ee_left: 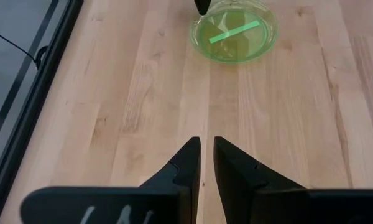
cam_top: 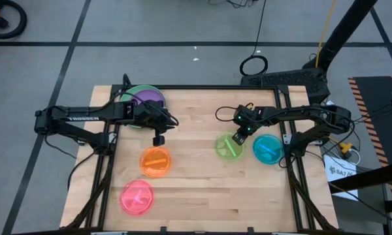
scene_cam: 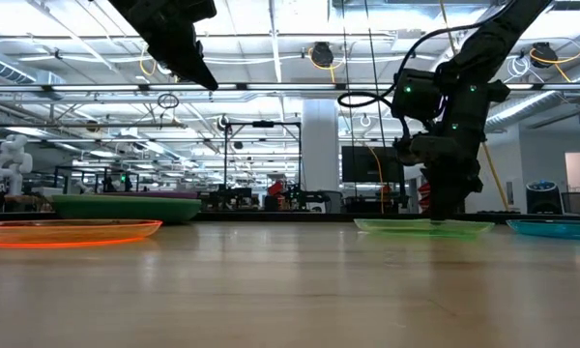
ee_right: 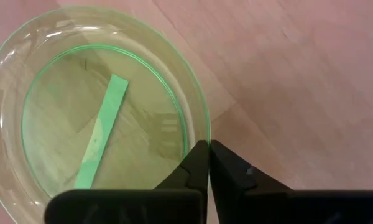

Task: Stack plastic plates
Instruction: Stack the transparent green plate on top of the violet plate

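Note:
Three large plates are stacked at the table's far left, purple [cam_top: 147,96] on top of light green and dark green [scene_cam: 126,206]. The small translucent plates lie flat and apart: orange [cam_top: 155,161], pink [cam_top: 137,197], lime [cam_top: 228,147] and teal [cam_top: 269,149]. My right gripper [ee_right: 207,149] stands at the lime plate's far-right rim, shut on it. My left gripper [cam_top: 158,138] hovers slightly open above the table just beyond the orange plate and holds nothing; in its wrist view [ee_left: 206,148] it looks across bare wood toward the lime plate [ee_left: 235,34]. No red-orange plate shows. My right gripper pinches the lime plate's rim [ee_right: 203,127] between its two fingers, one inside the plate and one outside. The fingers come from above, pointing down [scene_cam: 435,208]. The plate lies flat with its bottom on the table [scene_cam: 420,227].
A black frame borders the wooden table [cam_top: 196,189]. Bare wood lies between the orange and lime plates and along the near side. The teal plate sits close to the right of the lime one. Beyond the far edge are cables and a dark stand [cam_top: 284,78].

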Tool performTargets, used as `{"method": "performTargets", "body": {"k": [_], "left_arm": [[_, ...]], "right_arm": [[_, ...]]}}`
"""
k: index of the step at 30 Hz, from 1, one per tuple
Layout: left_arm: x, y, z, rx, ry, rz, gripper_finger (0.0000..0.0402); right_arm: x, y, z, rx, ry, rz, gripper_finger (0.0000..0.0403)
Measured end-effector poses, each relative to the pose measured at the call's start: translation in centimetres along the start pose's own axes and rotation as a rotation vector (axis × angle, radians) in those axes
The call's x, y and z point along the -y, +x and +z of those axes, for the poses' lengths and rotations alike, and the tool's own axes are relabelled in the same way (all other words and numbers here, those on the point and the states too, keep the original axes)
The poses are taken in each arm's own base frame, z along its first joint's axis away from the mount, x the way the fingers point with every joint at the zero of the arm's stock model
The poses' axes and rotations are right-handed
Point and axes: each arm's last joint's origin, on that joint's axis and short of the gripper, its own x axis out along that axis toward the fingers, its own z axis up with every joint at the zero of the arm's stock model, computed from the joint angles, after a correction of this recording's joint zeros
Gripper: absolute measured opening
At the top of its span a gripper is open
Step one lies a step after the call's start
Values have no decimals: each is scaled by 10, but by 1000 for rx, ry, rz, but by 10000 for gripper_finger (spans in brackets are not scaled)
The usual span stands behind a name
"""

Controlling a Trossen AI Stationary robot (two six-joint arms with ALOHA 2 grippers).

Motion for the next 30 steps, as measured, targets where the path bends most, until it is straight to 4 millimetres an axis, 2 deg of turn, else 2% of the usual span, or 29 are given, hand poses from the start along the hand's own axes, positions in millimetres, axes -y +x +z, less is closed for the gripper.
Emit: {"method": "performTargets", "body": {"k": [8,14,21,30], "left_arm": [[0,0,0,0,0,0,51],[0,0,1,6,-1,1,51],[-3,0,5,51,-8,15,51],[-11,0,5,63,-33,37,51]], "right_arm": [[-2,-4,2,37,-25,14,2],[-5,-16,6,118,-64,41,2],[-20,-35,21,391,-148,92,1],[-50,-50,34,752,-288,-7,1]]}}
